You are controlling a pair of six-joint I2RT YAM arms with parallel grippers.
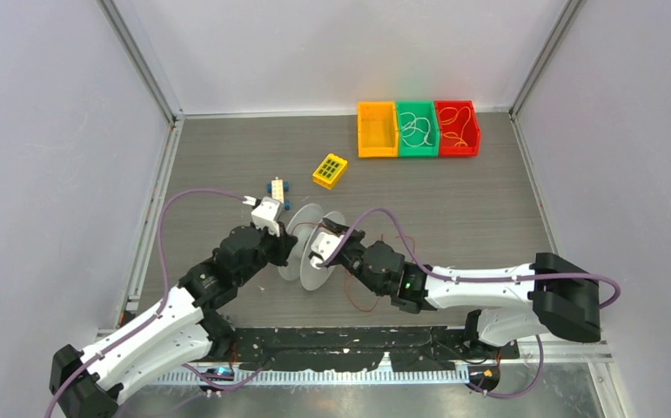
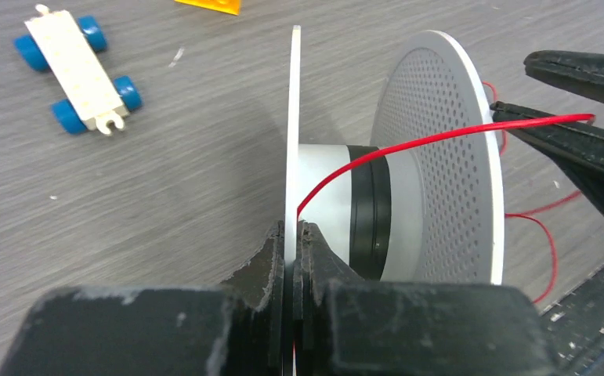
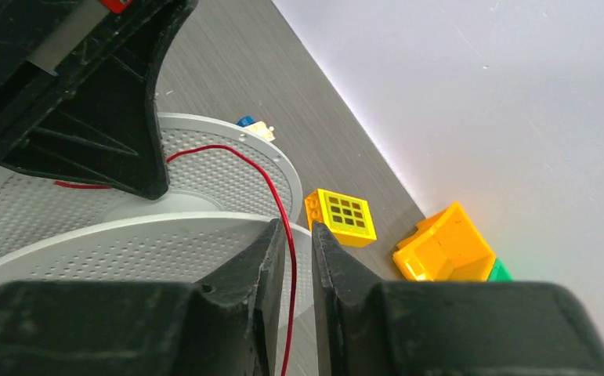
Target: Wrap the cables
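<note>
Seemingly barely begun: left gripper (image 2: 292, 231) clamps the spool's (image 2: 439, 180) left flange. The wire (image 2: 439, 139) runs from the hub (image 2: 326, 188) through the right gripper's (image 3: 298, 235) slightly parted jaws. Most lies loose, near right.

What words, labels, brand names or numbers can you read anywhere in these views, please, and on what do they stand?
None: no readable text shows in any view.
The white spool bears only perforations.
The yellow block bears a grid of dark squares, not characters.
The toy car, orange bin, green bin and red bin show no print.
</note>
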